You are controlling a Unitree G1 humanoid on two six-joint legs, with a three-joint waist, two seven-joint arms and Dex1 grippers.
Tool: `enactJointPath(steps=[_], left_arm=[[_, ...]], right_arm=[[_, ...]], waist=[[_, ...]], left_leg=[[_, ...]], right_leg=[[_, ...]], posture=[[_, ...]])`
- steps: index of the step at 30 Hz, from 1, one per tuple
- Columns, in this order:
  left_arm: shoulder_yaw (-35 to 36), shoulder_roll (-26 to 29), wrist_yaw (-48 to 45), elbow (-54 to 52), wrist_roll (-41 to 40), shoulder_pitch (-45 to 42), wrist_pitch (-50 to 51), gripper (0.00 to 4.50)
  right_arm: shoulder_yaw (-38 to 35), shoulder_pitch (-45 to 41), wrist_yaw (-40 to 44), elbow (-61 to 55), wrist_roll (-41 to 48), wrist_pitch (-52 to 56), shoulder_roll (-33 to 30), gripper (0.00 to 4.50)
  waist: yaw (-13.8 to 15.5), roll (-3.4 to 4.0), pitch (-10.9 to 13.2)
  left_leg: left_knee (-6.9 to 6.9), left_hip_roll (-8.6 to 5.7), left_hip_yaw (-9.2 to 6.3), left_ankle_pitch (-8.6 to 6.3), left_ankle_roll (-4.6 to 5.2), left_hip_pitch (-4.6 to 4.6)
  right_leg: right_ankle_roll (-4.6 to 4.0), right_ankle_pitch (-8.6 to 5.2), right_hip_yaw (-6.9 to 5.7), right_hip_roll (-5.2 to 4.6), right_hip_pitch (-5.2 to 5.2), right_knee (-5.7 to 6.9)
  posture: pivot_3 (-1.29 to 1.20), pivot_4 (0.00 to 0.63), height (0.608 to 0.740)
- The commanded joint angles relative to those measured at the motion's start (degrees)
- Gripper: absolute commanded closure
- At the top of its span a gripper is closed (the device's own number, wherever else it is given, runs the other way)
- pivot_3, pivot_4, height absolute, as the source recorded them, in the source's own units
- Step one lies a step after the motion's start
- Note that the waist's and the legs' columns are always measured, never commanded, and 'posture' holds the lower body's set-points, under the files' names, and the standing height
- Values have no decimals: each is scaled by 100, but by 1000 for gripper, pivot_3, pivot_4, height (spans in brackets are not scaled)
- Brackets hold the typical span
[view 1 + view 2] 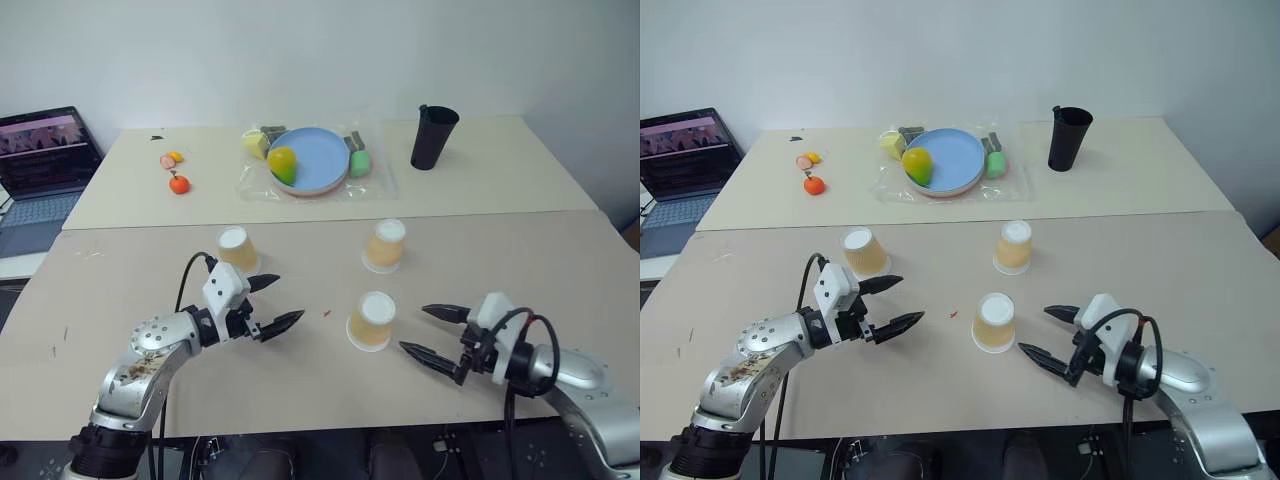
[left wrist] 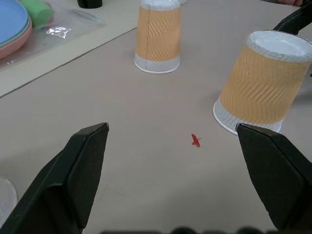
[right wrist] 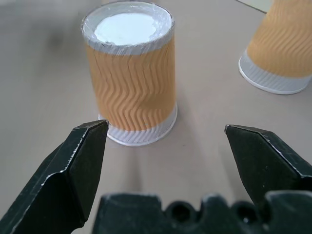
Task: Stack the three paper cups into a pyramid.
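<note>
We found the three paper cups all upside down on the near bench (image 1: 560,260), white bases up, each standing alone and apart from the others: one cup (image 1: 237,249) just beyond the left pincer (image 1: 267,304), one (image 1: 384,245) further back near the middle, and the nearest cup (image 1: 371,320) between the two pincers, closer to the right pincer (image 1: 432,332). No cup touched another, so we judged the pyramid not yet begun: the two base cups had to be set side by side and the third placed on top. Both pincers were released, fingers spread wide and holding nothing. In the right wrist view the nearest cup sat ahead of the open fingers, off toward one of them, not yet between them. On the far bench (image 1: 520,170) we noted a black cup (image 1: 432,137), a blue plate (image 1: 320,160) with a yellow-green fruit (image 1: 283,164) on clear wrap, small orange fruits (image 1: 178,183) and a laptop (image 1: 40,165) cut off at the left edge. A tiny red speck (image 2: 195,141) lay on the bench; we could not tell what it was. The items around the plate were too small to identify.
</note>
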Motion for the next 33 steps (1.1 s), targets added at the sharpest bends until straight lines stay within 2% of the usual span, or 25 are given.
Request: enactJointPath(steps=[1,14,27,33], left_arm=[[100,30,35,-230,-96,63,3,42],[363,-29,156,-398,-323,295,-24,42],[375,-85,420,-542,-306,361,-63,42],[457,111,284,-764,-540,689,241,42]], right_arm=[[110,-346,-93,-181,159,116,139,4],[296,-1001,-33,-142,849,938,306,4],[727,-1453,118,446,533,705,517,4],[820,-1673,117,692,351,515,713,4]], waist=[[-4,0,0],[10,-1,1],[-3,-1,1],[-19,-1,1]], left_leg=[[0,0,0,0,-1,-1],[0,1,0,1,-2,-2],[0,0,0,2,-4,-2],[0,1,1,2,-6,-3]], right_leg=[[-1,0,0,1,0,0],[-2,1,0,1,-4,-2],[-3,2,0,2,-6,-3],[-4,2,1,5,-8,-3]], posture=[[0,150,740],[0,150,740],[0,150,740],[0,150,740]])
